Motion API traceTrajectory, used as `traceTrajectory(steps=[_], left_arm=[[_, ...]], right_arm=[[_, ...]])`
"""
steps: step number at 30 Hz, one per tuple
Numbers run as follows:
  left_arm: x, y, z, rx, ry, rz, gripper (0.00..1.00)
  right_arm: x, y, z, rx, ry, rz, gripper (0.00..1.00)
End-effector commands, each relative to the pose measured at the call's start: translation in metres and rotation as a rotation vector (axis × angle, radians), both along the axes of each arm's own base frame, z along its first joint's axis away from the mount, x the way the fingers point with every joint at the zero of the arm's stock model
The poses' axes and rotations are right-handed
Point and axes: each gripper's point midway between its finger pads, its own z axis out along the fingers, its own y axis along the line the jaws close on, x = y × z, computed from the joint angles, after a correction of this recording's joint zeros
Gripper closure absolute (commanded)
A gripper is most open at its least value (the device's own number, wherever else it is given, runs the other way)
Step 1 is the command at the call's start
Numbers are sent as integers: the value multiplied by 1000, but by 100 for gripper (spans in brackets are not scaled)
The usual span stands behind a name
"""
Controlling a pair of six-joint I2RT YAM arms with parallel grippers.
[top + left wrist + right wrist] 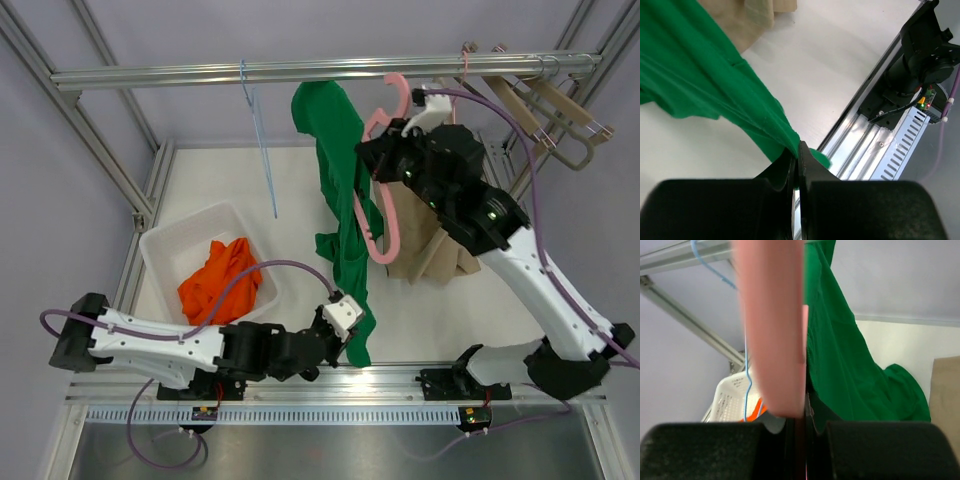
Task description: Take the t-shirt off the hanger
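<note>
Step in hand: pull-off. Left fingers [815,170] pinch hem of green t-shirt [338,170] near front edge of worktop [220,180]. Right fingers [820,422] clamp pink hanger [385,245], raised below rail [200,73]. T-shirt hangs stretched, top apparently caught on hanger. Next: draw garment down, clear.

Both the left arm [140,335] and the right arm [545,285] have white shells over black joints. A purple cable [270,263] trails along each. Small green lights [490,213] glow on the right one. The left gripper [799,150] and right gripper [802,410] are matt black.
</note>
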Motion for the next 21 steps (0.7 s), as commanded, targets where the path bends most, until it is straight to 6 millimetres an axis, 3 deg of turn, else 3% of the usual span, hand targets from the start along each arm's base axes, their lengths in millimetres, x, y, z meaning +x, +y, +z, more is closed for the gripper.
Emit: traceTrajectory(steps=[1,2,4,5,7,9,10,13,15,20,21], left_arm=[[7,20,66,-87,-75,24,100],[14,28,93,-123,-100,49,100],[29,37,121,-130,-170,78,100],[35,41,145,-171,-189,100,100],[56,51,169,-191,-255,146,100],[78,55,195,-255,-287,165,100],[85,53,202,-282,-287,156,100],[111,56,225,-337,-317,150,100],[124,64,235,-347,-357,181,100],[135,80,261,-403,-463,232,99],[139,85,263,-399,-485,264,94]], right_arm=[[-85,-68,126,266,-358,43,100],[-86,-68,103,223,-321,49,100],[-100,-72,80,171,-289,86,100],[-111,-79,70,157,-283,100,100],[-126,-80,52,126,-249,152,100],[-146,-89,48,133,-262,181,100],[-167,-91,49,143,-279,251,100],[-204,-94,48,162,-286,369,100],[-217,-100,49,175,-293,391,100],[-246,-108,48,184,-299,466,100],[-250,-107,47,190,-291,485,100]])
